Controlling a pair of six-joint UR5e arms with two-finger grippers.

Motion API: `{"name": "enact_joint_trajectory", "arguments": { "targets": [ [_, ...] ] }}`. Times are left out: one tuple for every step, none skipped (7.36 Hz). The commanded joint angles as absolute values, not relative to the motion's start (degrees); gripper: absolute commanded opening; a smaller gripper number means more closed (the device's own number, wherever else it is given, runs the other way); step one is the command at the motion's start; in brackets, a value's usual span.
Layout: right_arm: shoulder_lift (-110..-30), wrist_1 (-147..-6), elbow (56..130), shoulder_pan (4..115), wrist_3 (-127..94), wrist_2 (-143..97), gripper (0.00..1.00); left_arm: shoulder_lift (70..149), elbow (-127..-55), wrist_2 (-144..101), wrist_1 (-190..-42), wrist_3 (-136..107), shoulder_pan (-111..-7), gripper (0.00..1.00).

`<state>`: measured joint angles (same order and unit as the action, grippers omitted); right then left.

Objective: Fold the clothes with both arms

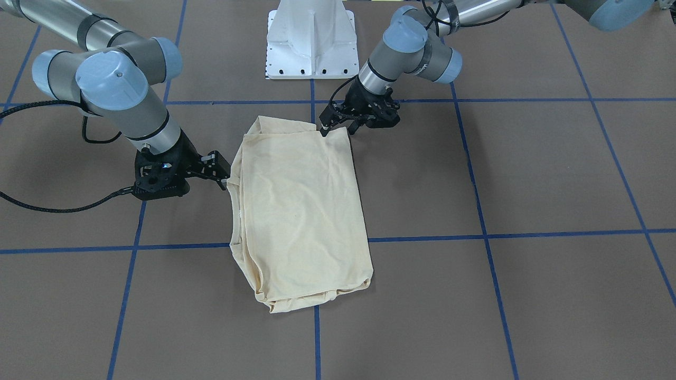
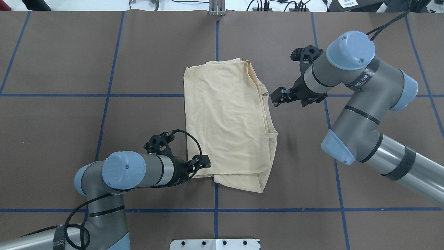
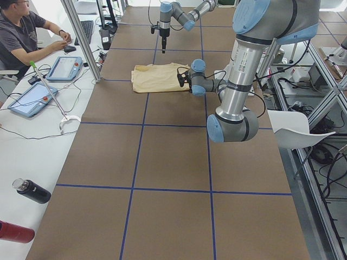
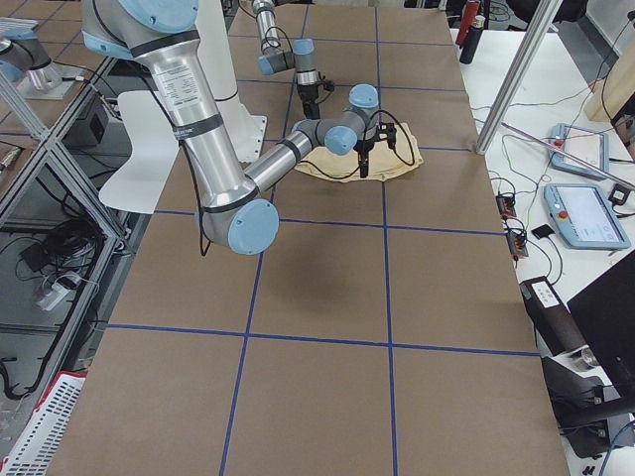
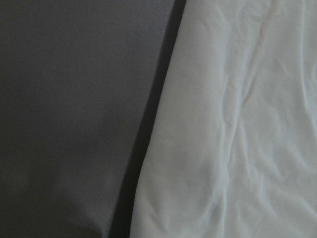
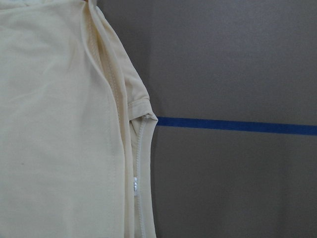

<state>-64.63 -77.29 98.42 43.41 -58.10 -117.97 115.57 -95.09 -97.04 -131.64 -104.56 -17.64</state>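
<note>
The pale cream-yellow shirt [image 1: 301, 211] lies folded into a flat rectangle at the table's middle, also seen from overhead [image 2: 225, 118]. Its print is hidden. My left gripper [image 1: 338, 130] sits low at the shirt's corner nearest the robot, jaws apart, one fingertip touching the cloth; it also shows overhead [image 2: 203, 162]. My right gripper [image 1: 227, 178] is raised beside the shirt's layered side edge, jaws apart, holding nothing; overhead [image 2: 274, 98] it is just off the cloth. The right wrist view shows the stitched side edge and a small white tag [image 6: 133, 183]. The left wrist view shows only the shirt's edge [image 5: 228, 129].
The brown table [image 2: 69, 52] carries a grid of blue tape lines [image 2: 104, 95]. The white pedestal base [image 1: 311, 42] stands behind the shirt. An operator [image 3: 24, 32] sits at a side desk with tablets [image 3: 32, 97] and two bottles [image 3: 30, 190].
</note>
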Motion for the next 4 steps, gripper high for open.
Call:
{"name": "enact_joint_trajectory", "arguments": {
  "targets": [
    [-65.0, -77.4, 99.3, 43.4, -58.1, -118.0, 1.0, 115.8, -95.4, -97.2, -130.8, -104.7, -17.5, 0.64],
    [-65.2, -77.4, 99.6, 43.4, -58.1, -118.0, 1.0, 116.3, -95.4, -97.3, -130.3, -104.7, -17.4, 0.54],
    [-65.2, -77.9, 99.7, 43.4, -58.2, -118.0, 1.0, 116.3, -95.4, -97.4, -130.2, -104.7, -17.4, 0.47],
    [-65.2, -78.9, 100.5, 43.4, -58.1, -118.0, 1.0, 116.3, -95.5, -97.4, -130.2, -104.7, -17.4, 0.4]
  ]
}}
